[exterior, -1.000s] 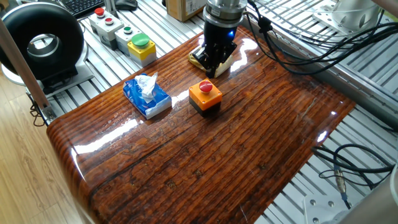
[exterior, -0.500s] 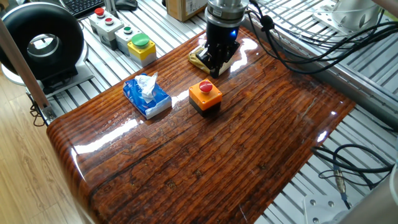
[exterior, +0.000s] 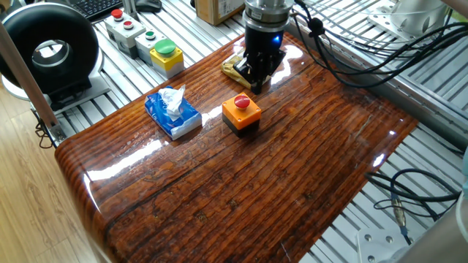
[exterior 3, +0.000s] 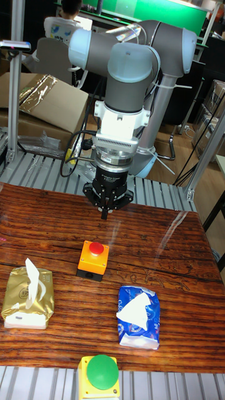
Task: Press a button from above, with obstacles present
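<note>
Tall fixed view shows the gripper with jaws together in one point, hanging above the counter just behind the button. The press is not yet made. Blue tissue pack and gold tissue pack flank the button, both untouched.

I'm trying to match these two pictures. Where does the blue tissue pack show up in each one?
Fixed view: the blue tissue pack lies left of centre on the wooden table, left of the orange box.
Tall fixed view: the blue tissue pack lies low and right of centre, below and right of the orange box.
Shared landmark: the red button on its orange box, beside the pack in both.
</note>
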`<state>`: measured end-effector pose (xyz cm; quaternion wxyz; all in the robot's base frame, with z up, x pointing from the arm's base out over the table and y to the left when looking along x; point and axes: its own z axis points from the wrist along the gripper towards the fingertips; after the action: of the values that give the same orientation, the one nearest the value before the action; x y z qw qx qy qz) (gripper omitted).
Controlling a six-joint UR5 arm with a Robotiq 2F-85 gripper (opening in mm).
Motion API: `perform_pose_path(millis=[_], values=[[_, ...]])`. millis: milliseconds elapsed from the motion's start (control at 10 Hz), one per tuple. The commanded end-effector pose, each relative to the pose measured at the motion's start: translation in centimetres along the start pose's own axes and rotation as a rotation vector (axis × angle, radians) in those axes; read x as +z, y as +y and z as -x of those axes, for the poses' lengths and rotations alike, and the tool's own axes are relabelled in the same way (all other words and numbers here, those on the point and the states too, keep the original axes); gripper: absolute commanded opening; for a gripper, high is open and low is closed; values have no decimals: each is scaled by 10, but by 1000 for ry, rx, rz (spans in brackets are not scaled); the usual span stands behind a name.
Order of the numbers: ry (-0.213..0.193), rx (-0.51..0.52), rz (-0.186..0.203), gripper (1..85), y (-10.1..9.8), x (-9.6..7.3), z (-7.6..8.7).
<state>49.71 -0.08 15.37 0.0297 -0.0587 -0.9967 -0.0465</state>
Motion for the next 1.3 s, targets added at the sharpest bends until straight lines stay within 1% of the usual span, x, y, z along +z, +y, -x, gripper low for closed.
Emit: perform_pose_path(millis=[0,100,400,600,700,900,1200], values=[[-6,6,7,13,1,-1,2],[-5,3,14,13,3,5,8],[-18,-8,20,13,4,24,34],[-24,-12,10,13,1,38,49],[-27,-14,12,13,1,43,52],[-27,-15,9,13,0,48,54],[-38,-15,9,13,-2,59,57]])
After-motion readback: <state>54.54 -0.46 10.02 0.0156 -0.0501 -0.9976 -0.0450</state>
